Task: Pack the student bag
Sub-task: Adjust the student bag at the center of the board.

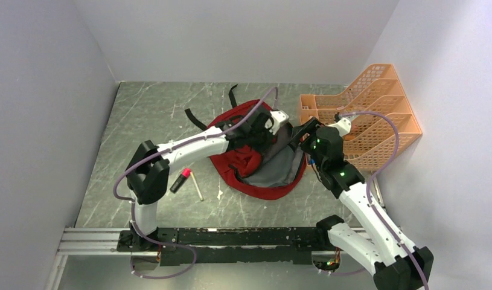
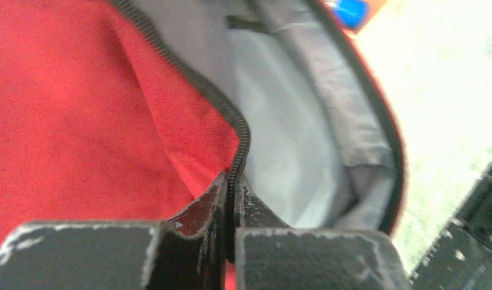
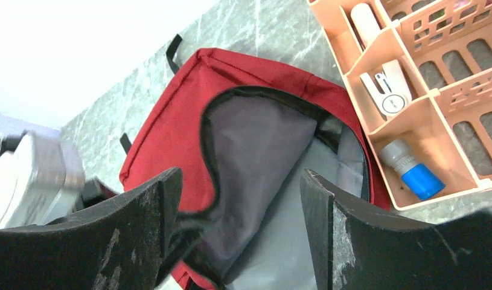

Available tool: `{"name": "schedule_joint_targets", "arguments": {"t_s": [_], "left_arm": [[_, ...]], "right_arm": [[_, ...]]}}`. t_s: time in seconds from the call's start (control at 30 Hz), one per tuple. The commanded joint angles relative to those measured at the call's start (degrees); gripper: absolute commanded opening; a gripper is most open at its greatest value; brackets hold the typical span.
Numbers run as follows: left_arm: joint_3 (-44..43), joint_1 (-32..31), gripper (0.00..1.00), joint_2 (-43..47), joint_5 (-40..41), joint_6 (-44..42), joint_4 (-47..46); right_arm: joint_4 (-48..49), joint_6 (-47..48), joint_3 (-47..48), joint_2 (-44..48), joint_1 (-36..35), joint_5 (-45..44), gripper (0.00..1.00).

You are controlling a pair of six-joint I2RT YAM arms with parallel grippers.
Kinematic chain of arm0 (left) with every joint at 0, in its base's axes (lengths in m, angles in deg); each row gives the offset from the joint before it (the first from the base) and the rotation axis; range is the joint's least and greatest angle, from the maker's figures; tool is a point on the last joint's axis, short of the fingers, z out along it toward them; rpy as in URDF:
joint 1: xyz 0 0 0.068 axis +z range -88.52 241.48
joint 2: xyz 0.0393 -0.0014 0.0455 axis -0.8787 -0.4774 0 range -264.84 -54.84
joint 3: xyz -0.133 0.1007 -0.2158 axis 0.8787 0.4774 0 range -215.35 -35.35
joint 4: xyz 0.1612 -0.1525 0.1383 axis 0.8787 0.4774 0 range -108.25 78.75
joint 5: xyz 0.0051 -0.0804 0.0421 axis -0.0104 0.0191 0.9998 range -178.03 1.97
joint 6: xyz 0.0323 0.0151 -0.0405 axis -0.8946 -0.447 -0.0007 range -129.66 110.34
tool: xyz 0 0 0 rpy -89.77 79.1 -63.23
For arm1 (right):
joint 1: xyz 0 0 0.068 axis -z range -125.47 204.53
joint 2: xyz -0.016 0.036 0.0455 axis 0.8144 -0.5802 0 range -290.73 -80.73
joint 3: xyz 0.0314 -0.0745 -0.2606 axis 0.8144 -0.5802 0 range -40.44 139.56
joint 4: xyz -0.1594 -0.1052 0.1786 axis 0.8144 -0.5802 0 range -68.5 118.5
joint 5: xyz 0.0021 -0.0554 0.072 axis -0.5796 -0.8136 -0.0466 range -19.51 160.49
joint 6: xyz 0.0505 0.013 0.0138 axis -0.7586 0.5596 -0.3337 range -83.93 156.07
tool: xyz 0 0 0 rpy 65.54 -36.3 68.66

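The student bag (image 1: 243,160) lies in the middle of the table, dark red, its mouth unzipped and the grey lining (image 1: 276,172) showing. My left gripper (image 1: 262,134) sits on the bag's upper rim. In the left wrist view this left gripper (image 2: 236,187) is shut on the black zipper edge (image 2: 243,139), between red cloth (image 2: 80,121) and the lining (image 2: 291,133). My right gripper (image 1: 299,136) hovers at the bag's right side. In the right wrist view the right gripper (image 3: 240,175) is open over the bag's mouth (image 3: 255,151), with mostly lining seen between its fingers.
An orange mesh file organizer (image 1: 376,115) stands right of the bag; its front compartments hold a blue-capped bottle (image 3: 412,172) and a white stapler (image 3: 388,90). A pink-tipped marker (image 1: 180,180) and a thin pen (image 1: 197,185) lie left of the bag. Walls close three sides.
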Motion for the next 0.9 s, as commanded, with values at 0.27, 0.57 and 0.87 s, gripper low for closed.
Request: {"name": "schedule_joint_targets", "arguments": {"t_s": [0.27,0.57,0.87], "left_arm": [[2.86,-9.73,0.15,7.04,-7.30,-7.03,2.46],[8.05,-7.19,0.76,11.59,-3.06,-0.13,-2.96],[16.26,9.94,0.73,16.94,2.10,15.70,-10.12]], "right_arm": [[-1.75,-0.79,1.25,7.23,0.24,-7.58,0.74],[-2.15,0.14,0.45,7.23,0.24,-7.23,0.73],[-3.20,2.70,0.98,4.05,0.24,-2.34,0.73]]}}
